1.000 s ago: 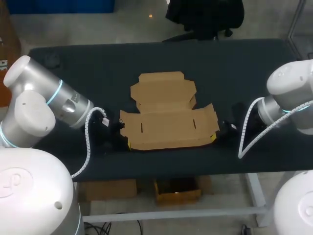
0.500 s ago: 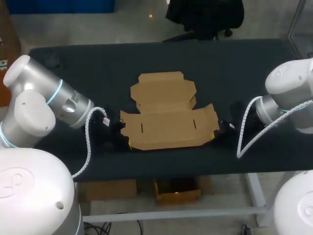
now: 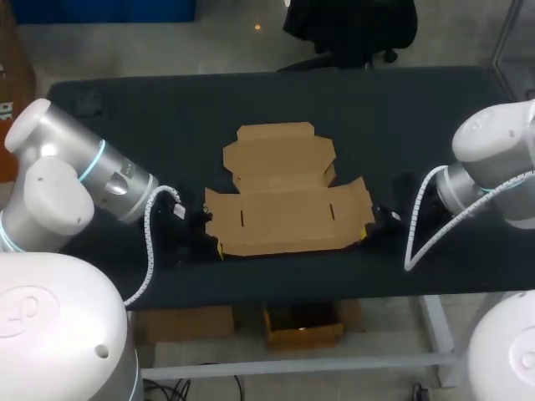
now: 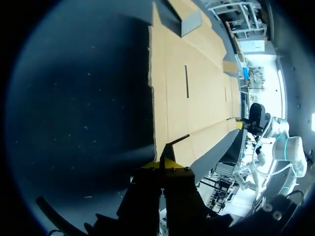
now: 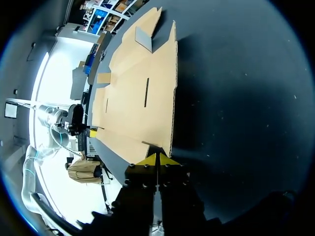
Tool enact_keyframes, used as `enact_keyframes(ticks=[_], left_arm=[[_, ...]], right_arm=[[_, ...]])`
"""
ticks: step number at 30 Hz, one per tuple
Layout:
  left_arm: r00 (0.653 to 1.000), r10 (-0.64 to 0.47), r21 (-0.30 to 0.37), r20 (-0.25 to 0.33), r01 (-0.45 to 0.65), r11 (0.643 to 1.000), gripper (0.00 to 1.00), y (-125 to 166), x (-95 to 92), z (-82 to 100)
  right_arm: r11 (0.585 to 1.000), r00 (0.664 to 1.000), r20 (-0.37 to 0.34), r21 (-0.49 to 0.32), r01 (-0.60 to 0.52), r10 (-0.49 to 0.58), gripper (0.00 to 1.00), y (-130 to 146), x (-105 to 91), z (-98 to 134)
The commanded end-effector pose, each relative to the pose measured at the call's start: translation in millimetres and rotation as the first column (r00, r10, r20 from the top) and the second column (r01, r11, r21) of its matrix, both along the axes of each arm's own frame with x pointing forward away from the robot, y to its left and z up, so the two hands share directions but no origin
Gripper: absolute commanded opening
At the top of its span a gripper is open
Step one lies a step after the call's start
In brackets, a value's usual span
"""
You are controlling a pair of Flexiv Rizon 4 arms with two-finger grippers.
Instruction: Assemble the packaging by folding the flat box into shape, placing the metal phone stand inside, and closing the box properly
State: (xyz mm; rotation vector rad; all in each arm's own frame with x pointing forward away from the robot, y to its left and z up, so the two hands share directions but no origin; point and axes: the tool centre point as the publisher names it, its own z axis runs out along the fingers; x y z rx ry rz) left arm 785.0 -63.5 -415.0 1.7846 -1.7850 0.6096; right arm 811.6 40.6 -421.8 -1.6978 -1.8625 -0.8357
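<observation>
A flat brown cardboard box (image 3: 284, 200) lies unfolded in the middle of the black table, its lid panel toward the far side. My left gripper (image 3: 219, 247) sits low at the box's front left corner, fingers shut, yellow tips against the cardboard edge (image 4: 197, 83). My right gripper (image 3: 366, 236) is shut at the front right corner in the same way. In the left wrist view my left gripper (image 4: 165, 163) has a small raised flap corner just ahead of its tips. The right wrist view has my right gripper (image 5: 157, 160) touching the box (image 5: 138, 98). Whether either pinches cardboard is hidden.
The black table top (image 3: 150, 125) spreads wide on all sides of the box. Its front edge (image 3: 292, 288) runs a short way in front of both grippers. A small dark round thing (image 3: 88, 102) sits near the back left corner.
Both arms have shifted only slightly. The box lies as before and both grippers stay shut at its front corners.
</observation>
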Motion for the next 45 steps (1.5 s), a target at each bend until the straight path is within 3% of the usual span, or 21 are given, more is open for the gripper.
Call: enact_keyframes(ticks=[1,15,32,45], left_arm=[[1.0,-0.005,-0.002,-0.005,0.005,1.0,0.0,-3,1.9,-2.9],[0.999,-0.022,-0.004,0.042,0.022,1.0,0.0,-12,0.9,16.0],[0.999,-0.027,0.011,0.019,0.027,1.0,0.0,-21,5.9,6.7],[0.999,-0.019,0.051,0.049,0.017,0.999,0.0,-25,6.6,16.9]], right_arm=[[1.0,1.0,-0.001,0.007,-0.003,0.003,0.0,0,0.7,-1],[1.0,1.0,0.001,0.001,-0.011,0.011,0.0,4,1.2,0],[0.999,1.0,0.002,-0.011,-0.031,0.031,0.0,12,2.0,2],[0.998,0.999,0.017,-0.046,-0.04,0.041,0.0,18,-2.0,8]])
